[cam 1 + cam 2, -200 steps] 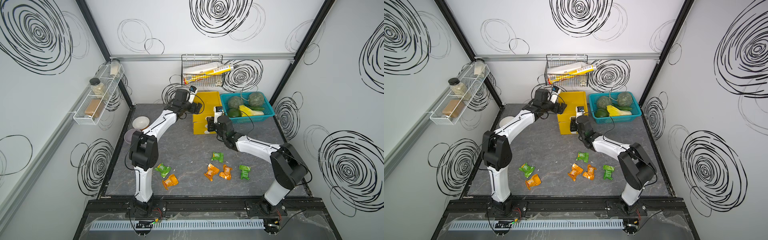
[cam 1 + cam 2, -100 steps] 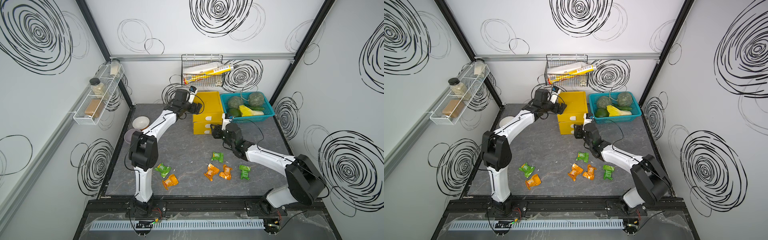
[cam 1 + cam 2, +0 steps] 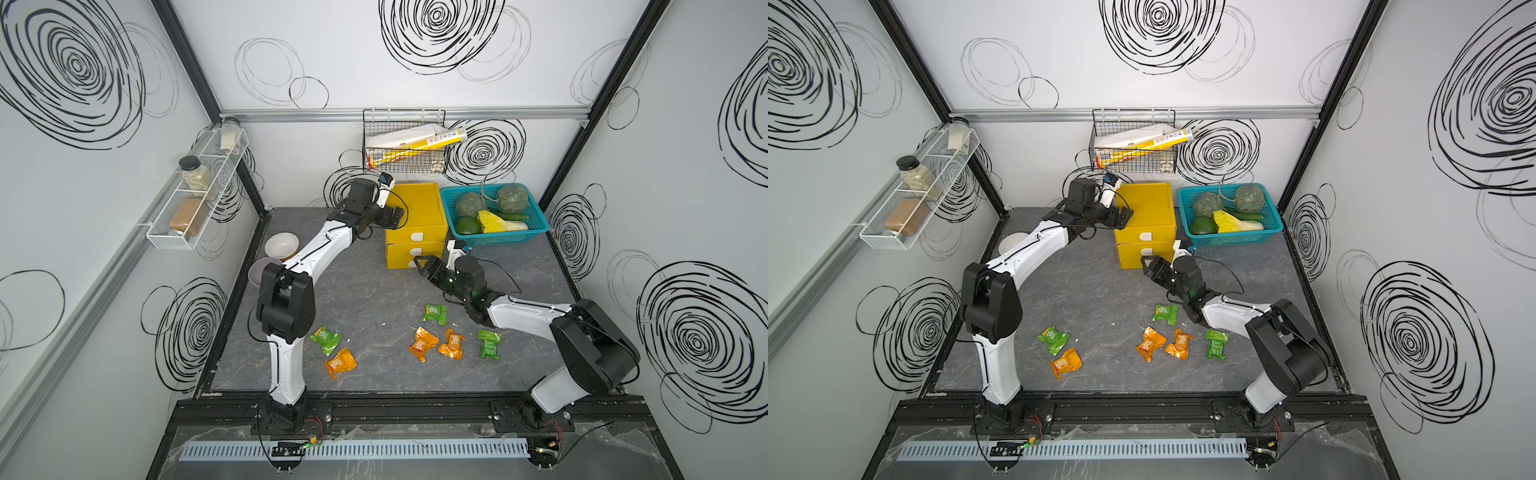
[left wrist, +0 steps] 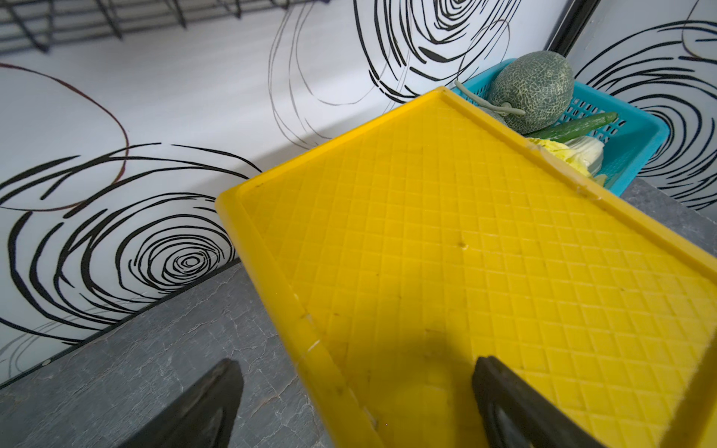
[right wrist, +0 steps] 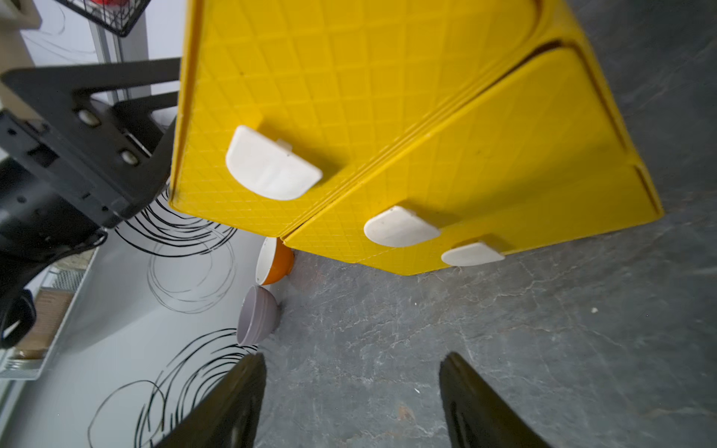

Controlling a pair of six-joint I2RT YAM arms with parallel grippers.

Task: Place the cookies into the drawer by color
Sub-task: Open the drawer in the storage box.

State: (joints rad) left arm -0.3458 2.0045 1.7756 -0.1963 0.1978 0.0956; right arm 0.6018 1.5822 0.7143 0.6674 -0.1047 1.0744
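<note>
- Right wrist view: the right gripper (image 5: pixel 349 399) hangs just in front of the yellow cabinet (image 5: pixel 349 77). Its jaws are apart and empty, clear of the three white handles (image 5: pixel 271 166). All the drawers look pushed in.
- Left wrist view: the left gripper (image 4: pixel 357 407) straddles the cabinet's top edge with its jaws spread wide, one finger (image 4: pixel 504 403) over the top and the other outside. It is likely placed there to steady the cabinet while drawers are worked.
- In both top views, three green packets (image 3: pixel 435 313) and three orange packets (image 3: pixel 423 343) lie scattered on the table (image 3: pixel 374 291), well apart from the cabinet. No black ones show.
- Next, I judge, a handle needs pulling before another colour goes in.
</note>
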